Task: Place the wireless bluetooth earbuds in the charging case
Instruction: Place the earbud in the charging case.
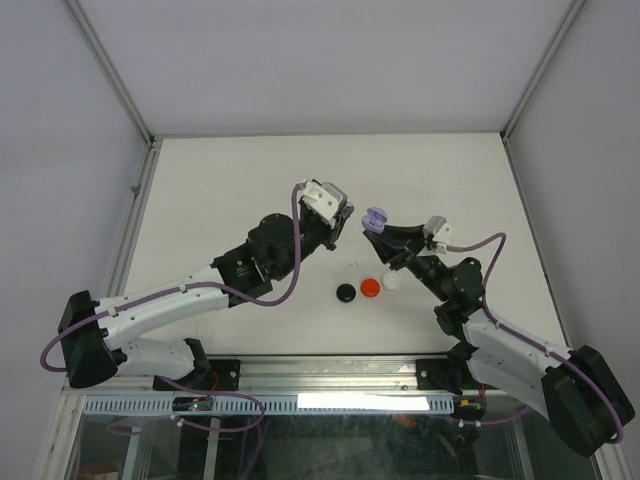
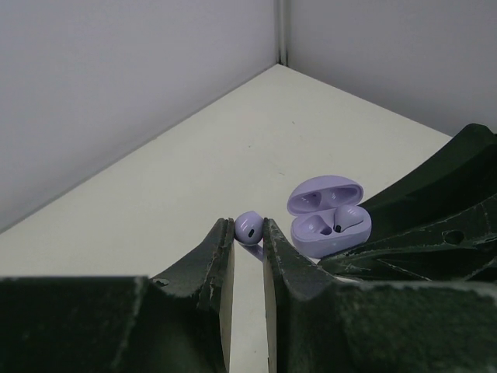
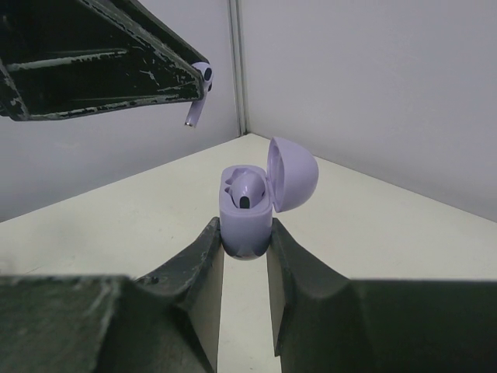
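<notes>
Left gripper pinches lavender earbud by its head, up beside the open charging case, itself clamped in right gripper with one bud seated; risk: slim fingertip hold lets earbud twist or drop, stem missing the case's empty socket.

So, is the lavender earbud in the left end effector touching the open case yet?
Apart. The right wrist view shows the earbud hanging above and left of the case, with clear space between them.
</notes>
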You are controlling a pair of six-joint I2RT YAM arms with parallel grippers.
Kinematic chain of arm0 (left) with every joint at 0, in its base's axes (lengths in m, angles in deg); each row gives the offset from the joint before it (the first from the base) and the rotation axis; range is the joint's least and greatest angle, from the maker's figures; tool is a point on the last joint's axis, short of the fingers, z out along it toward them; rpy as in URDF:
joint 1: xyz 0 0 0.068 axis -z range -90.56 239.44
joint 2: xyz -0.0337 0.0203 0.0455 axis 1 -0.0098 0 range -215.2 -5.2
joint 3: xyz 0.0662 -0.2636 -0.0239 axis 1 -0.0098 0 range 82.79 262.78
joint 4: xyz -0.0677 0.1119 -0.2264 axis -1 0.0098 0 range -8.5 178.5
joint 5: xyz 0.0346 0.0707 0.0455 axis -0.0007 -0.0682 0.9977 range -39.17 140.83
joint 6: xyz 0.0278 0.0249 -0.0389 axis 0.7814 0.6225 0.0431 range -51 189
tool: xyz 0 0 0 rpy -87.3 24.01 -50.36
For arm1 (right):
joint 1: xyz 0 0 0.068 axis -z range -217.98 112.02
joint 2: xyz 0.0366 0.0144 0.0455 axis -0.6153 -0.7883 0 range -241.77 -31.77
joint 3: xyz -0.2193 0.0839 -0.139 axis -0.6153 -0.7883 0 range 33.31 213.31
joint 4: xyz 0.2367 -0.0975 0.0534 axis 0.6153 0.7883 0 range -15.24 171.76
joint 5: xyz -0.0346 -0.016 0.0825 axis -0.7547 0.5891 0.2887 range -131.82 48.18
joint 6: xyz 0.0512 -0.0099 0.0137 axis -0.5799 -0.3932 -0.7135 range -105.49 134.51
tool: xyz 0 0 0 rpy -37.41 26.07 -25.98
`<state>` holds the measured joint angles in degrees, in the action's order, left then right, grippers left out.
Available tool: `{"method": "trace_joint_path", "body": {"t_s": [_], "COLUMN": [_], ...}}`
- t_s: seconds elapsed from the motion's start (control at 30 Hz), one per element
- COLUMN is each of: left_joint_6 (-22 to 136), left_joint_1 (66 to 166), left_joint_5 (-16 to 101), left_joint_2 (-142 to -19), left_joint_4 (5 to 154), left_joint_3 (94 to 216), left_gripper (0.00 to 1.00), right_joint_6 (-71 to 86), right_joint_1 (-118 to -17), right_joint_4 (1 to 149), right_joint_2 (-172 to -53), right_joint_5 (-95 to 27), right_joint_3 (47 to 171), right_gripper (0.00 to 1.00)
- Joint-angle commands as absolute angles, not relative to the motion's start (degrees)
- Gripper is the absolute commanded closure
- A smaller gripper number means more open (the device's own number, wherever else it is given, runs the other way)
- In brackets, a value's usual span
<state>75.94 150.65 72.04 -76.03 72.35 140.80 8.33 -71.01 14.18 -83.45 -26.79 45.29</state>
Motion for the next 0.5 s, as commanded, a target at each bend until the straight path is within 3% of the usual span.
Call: {"method": "trace_joint_path", "body": {"t_s": [0.0, 0.47], "left_joint_6": [80.31, 85.16], "left_joint_1": [151.35, 151.75], "left_joint_5": [66.66, 56.74], "left_joint_2": [-73.75, -74.47], "left_joint_4": [61.13, 51.35], "left_joint_3": [138.96, 133.57], "left_gripper": [0.88, 0.86], "right_joint_6": [6.64, 4.52], "right_joint_1": [-71.21, -71.30], "right_joint_4": [8.86, 7.81], "right_joint_2": [-83.47, -82.63], "right_joint_5": [-25.20, -22.64], "right_joint_3": [48.12, 48.42], "right_gripper": [1.00, 1.00]}}
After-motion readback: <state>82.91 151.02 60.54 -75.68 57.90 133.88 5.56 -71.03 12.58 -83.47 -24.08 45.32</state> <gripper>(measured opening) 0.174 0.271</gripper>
